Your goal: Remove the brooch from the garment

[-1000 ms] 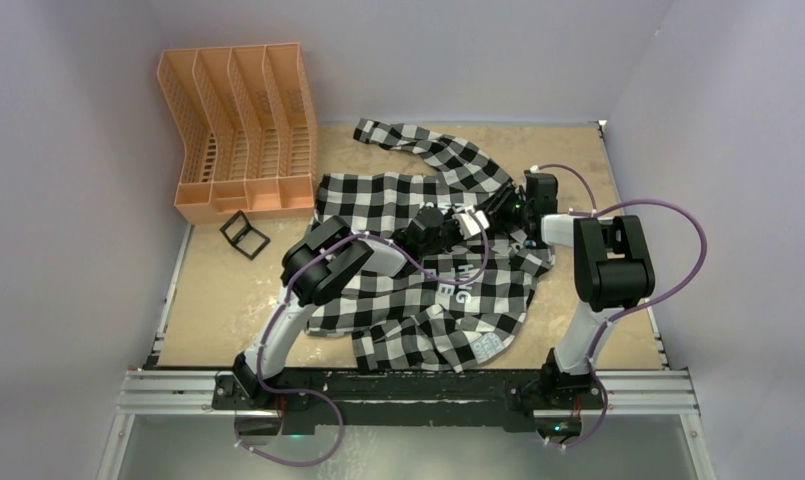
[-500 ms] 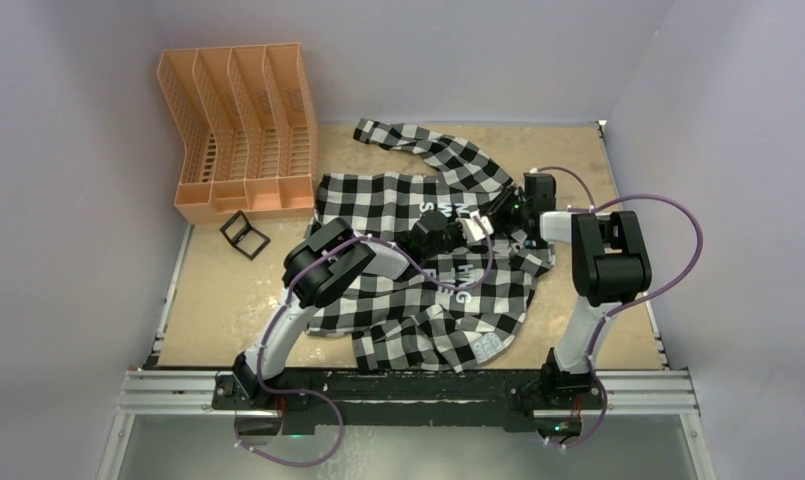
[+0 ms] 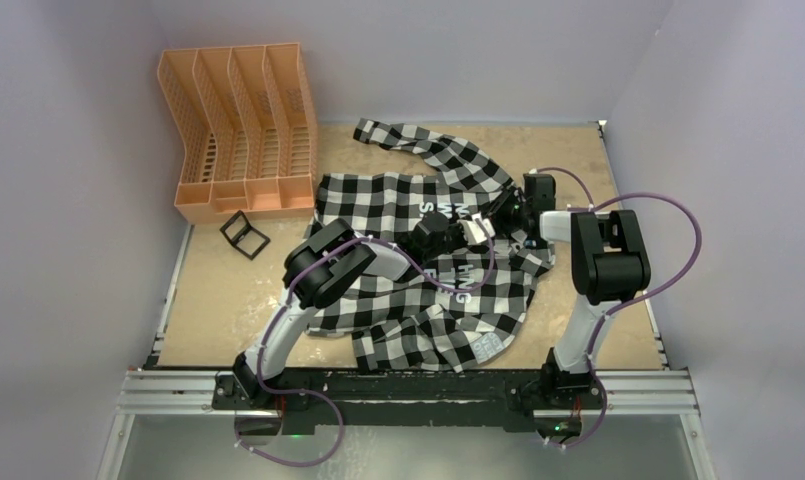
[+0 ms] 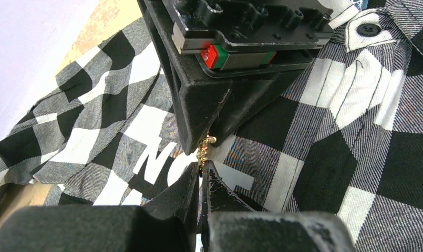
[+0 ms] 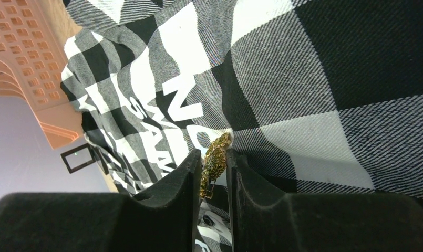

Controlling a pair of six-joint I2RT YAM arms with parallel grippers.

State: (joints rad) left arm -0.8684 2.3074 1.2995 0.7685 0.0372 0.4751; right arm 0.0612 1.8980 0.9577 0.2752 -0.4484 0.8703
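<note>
Pin [image 5: 217,149]: gold, on the shirt [image 5: 314,142] beside the white letters.
Right claw [image 5: 213,157]: part open, with the pin between its two tips.
Left claw [image 4: 201,172]: tips pressed together, just under the pin.
Shirt: black-and-white checks, lying on the tan table [image 3: 218,295].

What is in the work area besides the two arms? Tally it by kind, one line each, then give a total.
Black-and-white checked shirt with white lettering: 1
Tiny gold-coloured metal brooch: 1
Orange plastic four-slot file rack: 1
Small black rectangular frame: 1
Total: 4
</note>
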